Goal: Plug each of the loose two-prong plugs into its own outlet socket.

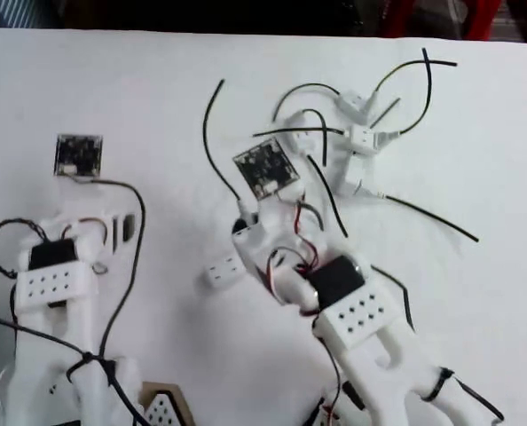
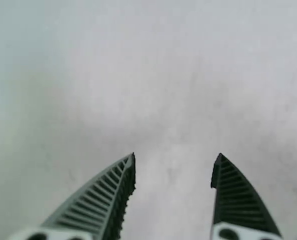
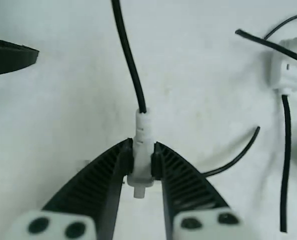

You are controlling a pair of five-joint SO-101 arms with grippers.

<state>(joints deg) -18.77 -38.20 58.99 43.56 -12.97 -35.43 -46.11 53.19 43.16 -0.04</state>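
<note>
Plug (image 3: 141, 131) tight in the right claw (image 3: 142, 146)

You cannot make out the plug's (image 3: 143, 131) prongs: the right gripper's (image 3: 143, 146) fingers (image 3: 113, 170) cover its sides, and from above the right arm (image 1: 352, 306) hides part of both plug and fingers under its wrist. The left arm (image 1: 55, 280) leaves its own fingers in sight from above. One outlet (image 3: 290, 67) is cut by the picture's edge. In the far right cluster of outlets (image 1: 361, 138), the sockets are too small to tell which are filled. Both arms run off the near edge.
</note>
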